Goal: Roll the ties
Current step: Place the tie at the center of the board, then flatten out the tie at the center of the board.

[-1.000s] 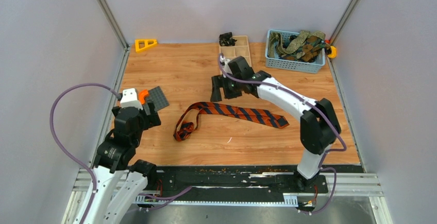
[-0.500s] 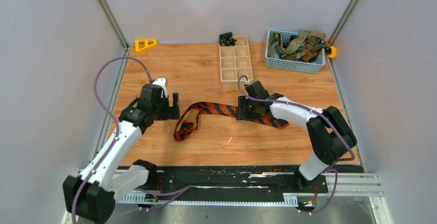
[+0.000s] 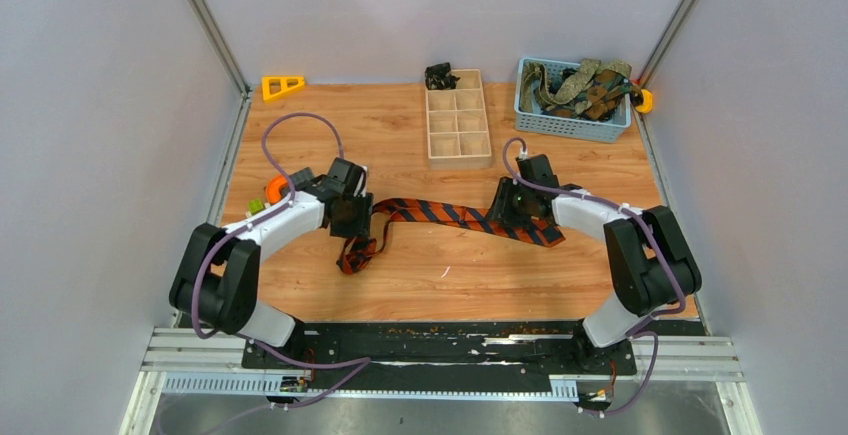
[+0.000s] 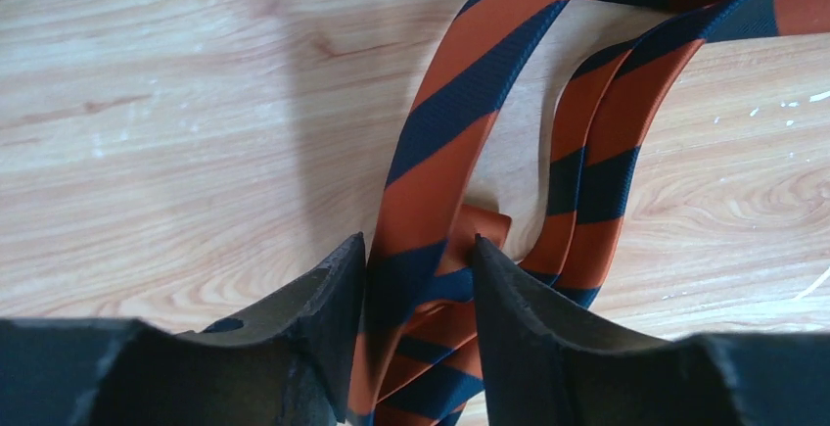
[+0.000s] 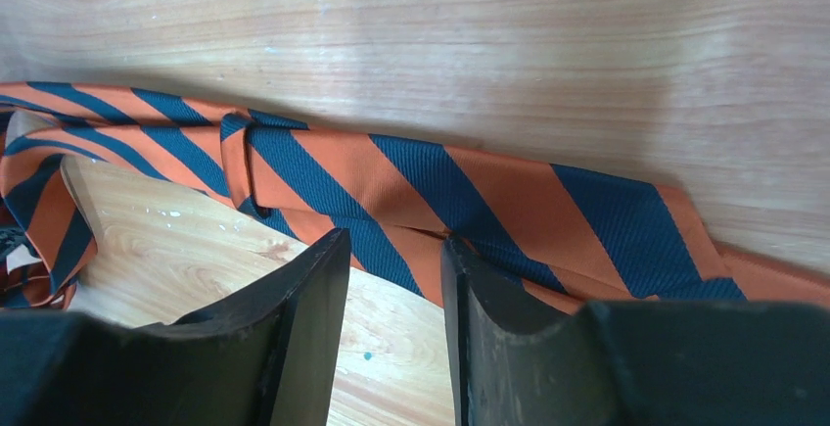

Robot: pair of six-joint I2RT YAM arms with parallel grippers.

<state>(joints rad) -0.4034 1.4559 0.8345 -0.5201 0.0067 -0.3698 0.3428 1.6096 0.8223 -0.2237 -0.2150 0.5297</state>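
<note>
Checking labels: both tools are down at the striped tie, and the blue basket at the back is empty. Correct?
No: the blue basket is not empty; the top view shows several green and brown ties piled in it. The rest holds: the left tool and right tool are both down at the striped tie.

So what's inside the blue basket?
A tangled heap of ties, olive-green and brown patterned, fills the basket. The heap covers the bottom, so anything lying underneath it cannot be seen.

Tie (image 3: 440, 215) between left hand (image 3: 358, 219), right hand (image 3: 506, 217)
</note>
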